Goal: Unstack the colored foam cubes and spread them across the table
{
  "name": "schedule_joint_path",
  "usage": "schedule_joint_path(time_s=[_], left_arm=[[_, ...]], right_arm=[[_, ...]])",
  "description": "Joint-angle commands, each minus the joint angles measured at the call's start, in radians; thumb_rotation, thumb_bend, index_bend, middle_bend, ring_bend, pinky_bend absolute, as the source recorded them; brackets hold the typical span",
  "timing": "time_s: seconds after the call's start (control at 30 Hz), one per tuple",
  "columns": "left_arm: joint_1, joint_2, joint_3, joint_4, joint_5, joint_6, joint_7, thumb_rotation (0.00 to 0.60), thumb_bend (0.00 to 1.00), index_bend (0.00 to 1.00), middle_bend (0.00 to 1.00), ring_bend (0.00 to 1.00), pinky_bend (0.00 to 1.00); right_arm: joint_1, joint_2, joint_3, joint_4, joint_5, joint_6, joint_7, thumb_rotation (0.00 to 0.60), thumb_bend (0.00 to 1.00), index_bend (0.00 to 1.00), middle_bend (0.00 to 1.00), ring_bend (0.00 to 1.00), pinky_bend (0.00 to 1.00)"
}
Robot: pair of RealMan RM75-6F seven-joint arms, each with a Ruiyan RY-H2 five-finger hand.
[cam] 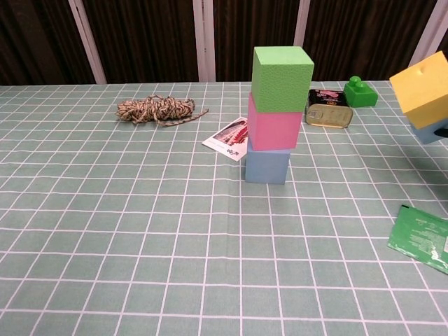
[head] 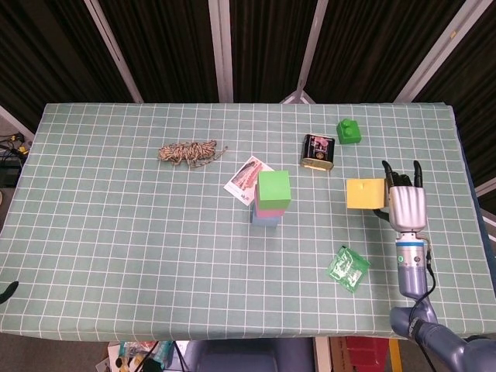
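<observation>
Counter with green checked cloth carries: rope bundle toward the far-left; printed card mid-counter; tin can and green toy brick far-right; green packet near-right.

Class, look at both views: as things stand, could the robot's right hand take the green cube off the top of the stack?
Probably not yet. The right hand already holds a blue cube with the yellow cube on top, so its fingers are occupied. Otherwise the green cube sits exposed on top, with nothing blocking the way.

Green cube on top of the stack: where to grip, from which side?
Grip the green cube by two opposite vertical faces, coming from above. It sits upright atop the pink cube, sides fully exposed; a top-down pinch probably avoids pushing the stack sideways.
</observation>
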Motion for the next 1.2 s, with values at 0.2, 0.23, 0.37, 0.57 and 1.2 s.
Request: schedule_joint_path(time_s=[0.2,0.23,0.37,0.57,1.2], left_arm=[[-0.002,-0.003,-0.007,0.000,-0.010,-0.001,0.003,0.600,0.20,0.17,0.00,0.00,0.08],[-0.002,-0.004,-0.006,0.000,-0.010,0.000,0.005,0.600,0.20,0.17,0.00,0.00,0.08],[0.000,-0.010,-0.001,0.001,0.003,0.006,0.017,0.600,0.20,0.17,0.00,0.00,0.08],[0.003,-0.009,-0.001,0.001,0.001,0.010,0.013,0.600,0.20,0.17,0.00,0.00,0.08],[0.013,-0.003,-0.001,0.000,0.009,0.027,-0.010,0.600,0.20,0.17,0.00,0.00,0.08]], right_arm=[[0.042,-0.109,-0.041,0.258,-0.067,0.052,-0.096,0.600,0.16,0.14,0.64,0.38,0.00],[0.042,-0.114,-0.039,0.266,-0.066,0.052,-0.089,0.600,0.16,0.14,0.64,0.38,0.00],[0.039,-0.129,-0.037,0.292,-0.064,0.055,-0.076,0.600,0.16,0.14,0.64,0.38,0.00],[0.026,-0.117,0.023,0.218,0.009,-0.020,0.065,0.600,0.16,0.14,0.64,0.38,0.00],[-0.058,0.221,0.190,-0.321,0.266,-0.490,0.575,0.600,0.16,0.17,0.63,0.38,0.00]])
